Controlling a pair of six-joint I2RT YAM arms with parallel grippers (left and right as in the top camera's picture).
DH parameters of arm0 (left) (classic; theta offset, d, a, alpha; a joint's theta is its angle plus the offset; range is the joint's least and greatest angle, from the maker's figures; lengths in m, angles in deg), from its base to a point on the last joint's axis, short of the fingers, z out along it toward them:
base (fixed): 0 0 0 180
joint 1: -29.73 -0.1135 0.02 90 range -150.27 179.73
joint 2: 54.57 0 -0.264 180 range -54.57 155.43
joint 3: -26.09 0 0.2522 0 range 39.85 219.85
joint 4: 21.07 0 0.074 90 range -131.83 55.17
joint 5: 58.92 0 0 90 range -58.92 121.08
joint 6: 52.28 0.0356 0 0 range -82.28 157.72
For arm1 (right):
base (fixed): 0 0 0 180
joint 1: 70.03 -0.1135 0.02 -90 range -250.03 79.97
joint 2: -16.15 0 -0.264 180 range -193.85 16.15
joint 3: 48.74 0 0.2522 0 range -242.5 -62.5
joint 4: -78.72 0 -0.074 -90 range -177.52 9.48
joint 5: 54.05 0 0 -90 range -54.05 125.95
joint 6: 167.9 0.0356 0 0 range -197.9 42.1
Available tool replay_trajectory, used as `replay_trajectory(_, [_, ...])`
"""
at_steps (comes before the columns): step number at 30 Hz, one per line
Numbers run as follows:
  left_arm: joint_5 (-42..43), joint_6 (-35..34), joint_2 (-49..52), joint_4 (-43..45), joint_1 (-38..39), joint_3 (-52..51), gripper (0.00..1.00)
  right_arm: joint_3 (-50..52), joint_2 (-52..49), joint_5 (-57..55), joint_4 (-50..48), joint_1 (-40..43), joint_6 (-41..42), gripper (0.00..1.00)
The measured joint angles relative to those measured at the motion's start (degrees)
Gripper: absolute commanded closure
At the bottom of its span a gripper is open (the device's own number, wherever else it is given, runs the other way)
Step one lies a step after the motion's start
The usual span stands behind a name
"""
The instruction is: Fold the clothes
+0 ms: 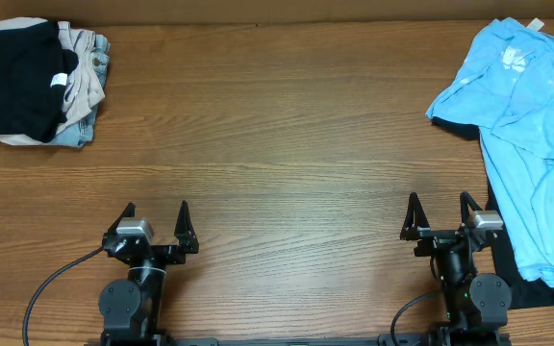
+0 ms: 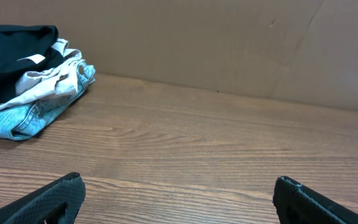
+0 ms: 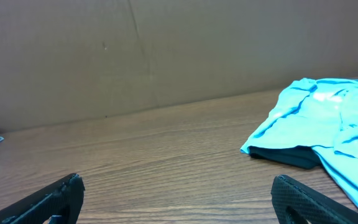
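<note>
T-shirt [image 1: 517, 115], light blue: limp, light, crumpled.
Left gripper [image 1: 156, 208] and right gripper [image 1: 439, 198] gape wide, empty; thin cloth likely bunches, so pinch a hem or shoulder edge.

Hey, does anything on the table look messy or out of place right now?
Only the light blue T-shirt, at the far right: it lies rumpled and unfolded over a black garment, unlike the neat stack at far left.

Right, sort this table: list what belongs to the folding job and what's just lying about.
For the job: light blue T-shirt, lying unfolded; black garment beneath it; left gripper and right gripper, both open and empty.

Lying about: stack of folded clothes, needing nothing; cardboard wall; cable.
</note>
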Motion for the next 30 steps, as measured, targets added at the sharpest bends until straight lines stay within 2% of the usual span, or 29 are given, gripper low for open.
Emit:
replay_trajectory(21, [-0.79, -0.02, 0.0, -0.66, 0.0, 0.22, 0.0, -0.24, 0.0, 0.72, 0.33, 0.02, 1.57, 0.0])
replay_trajectory(25, [-1.9, -0.02, 0.0, -3.82, 0.0, 2.91, 0.0, -3.72, -0.02, 0.85, 4.11, 0.0, 3.02, 0.0])
replay_trajectory(30, [-3.63, 0.0, 0.0, -6.47, 0.0, 8.96, 0.0, -13.0, -1.88, 0.15, 6.88, 0.02, 3.54, 0.0])
